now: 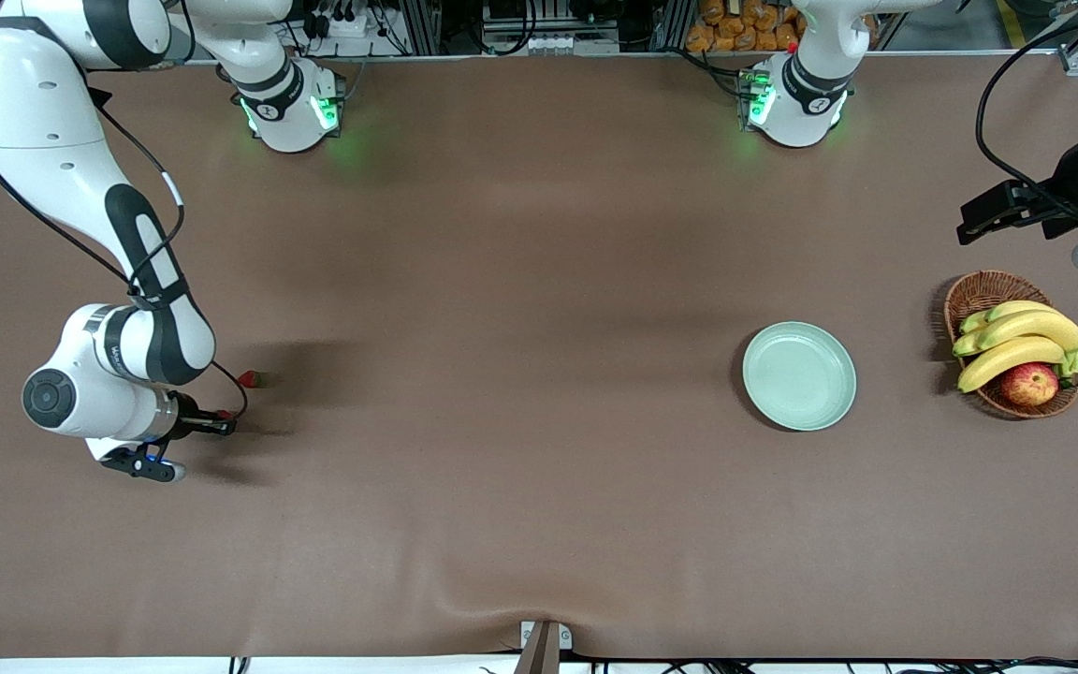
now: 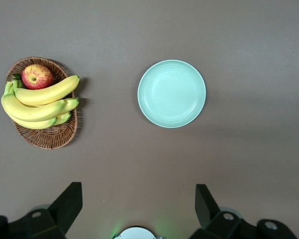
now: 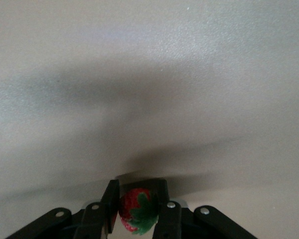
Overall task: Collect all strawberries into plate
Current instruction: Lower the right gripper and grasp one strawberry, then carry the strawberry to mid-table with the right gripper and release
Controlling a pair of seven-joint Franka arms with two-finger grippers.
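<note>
We look down on the whole surface (image 1: 502, 281) from high across it, facing the arms' bases. Our left wrist camera sits high over the plate (image 2: 172, 93) and basket (image 2: 45, 107), shared with the front view; our right wrist camera hugs the surface.

The right arm shows its claw in the front view; only two strawberries (image 1: 251, 379) show.

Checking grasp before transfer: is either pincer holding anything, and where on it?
Right pincer grips a strawberry across its red body, green cap showing between the fingers. Left pincer is open and holds nothing.
</note>
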